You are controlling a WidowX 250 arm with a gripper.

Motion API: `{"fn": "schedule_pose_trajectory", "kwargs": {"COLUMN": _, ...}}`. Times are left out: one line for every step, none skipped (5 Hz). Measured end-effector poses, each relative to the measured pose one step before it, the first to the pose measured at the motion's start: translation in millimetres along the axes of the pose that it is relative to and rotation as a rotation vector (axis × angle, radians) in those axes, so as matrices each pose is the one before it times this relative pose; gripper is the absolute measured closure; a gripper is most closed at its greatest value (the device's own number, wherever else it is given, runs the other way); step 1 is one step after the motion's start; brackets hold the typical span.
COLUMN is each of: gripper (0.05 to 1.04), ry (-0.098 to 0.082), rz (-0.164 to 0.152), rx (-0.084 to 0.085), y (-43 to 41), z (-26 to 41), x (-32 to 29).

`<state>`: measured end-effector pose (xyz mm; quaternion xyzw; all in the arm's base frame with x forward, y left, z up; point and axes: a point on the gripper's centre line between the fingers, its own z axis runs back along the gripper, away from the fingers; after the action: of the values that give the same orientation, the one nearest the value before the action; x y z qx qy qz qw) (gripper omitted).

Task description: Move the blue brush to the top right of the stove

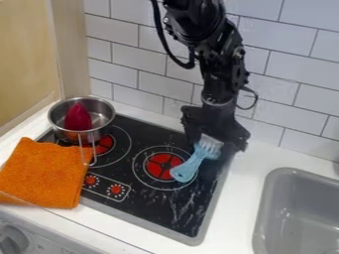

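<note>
The black gripper (217, 136) hangs low over the back right part of the black stove (152, 211). Right at its lower end is the head of the blue brush (188, 167), with pale bristles. The brush's light blue handle slants down and left onto the right burner's red centre and rings. Whether the gripper holds the brush head or only stands close behind it, I cannot tell. Part of the stove's back right corner is hidden behind the gripper.
A metal pot (63, 133) with a dark red object (78, 118) inside stands at the stove's back left, its handle toward the front. An orange cloth (43, 173) covers the left front edge. A grey sink (291, 211) lies to the right; a tiled wall (291, 74) rises behind.
</note>
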<state>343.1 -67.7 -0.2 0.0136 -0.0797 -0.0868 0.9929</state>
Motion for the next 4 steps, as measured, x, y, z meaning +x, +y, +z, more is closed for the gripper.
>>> {"fn": "schedule_pose_trajectory", "kwargs": {"gripper": 0.074, "ry": -0.0015, "rz": 0.0092, "rx": -0.0002, "y": 0.0, "z": 0.26, "x": -0.05}}
{"fn": "schedule_pose_trajectory", "kwargs": {"gripper": 0.084, "ry": -0.0001, "rz": -0.0073, "rx": -0.0159, "y": -2.42, "z": -0.63, "x": -2.66}}
{"fn": "schedule_pose_trajectory", "kwargs": {"gripper": 0.084, "ry": 0.0012, "rz": -0.0317, "rx": -0.023, "y": 0.24, "z": 7.3, "x": -7.53}}
{"fn": "schedule_pose_trajectory", "kwargs": {"gripper": 0.084, "ry": -0.061, "rz": 0.0042, "rx": 0.009, "y": 10.06, "z": 25.18, "x": 5.73}}
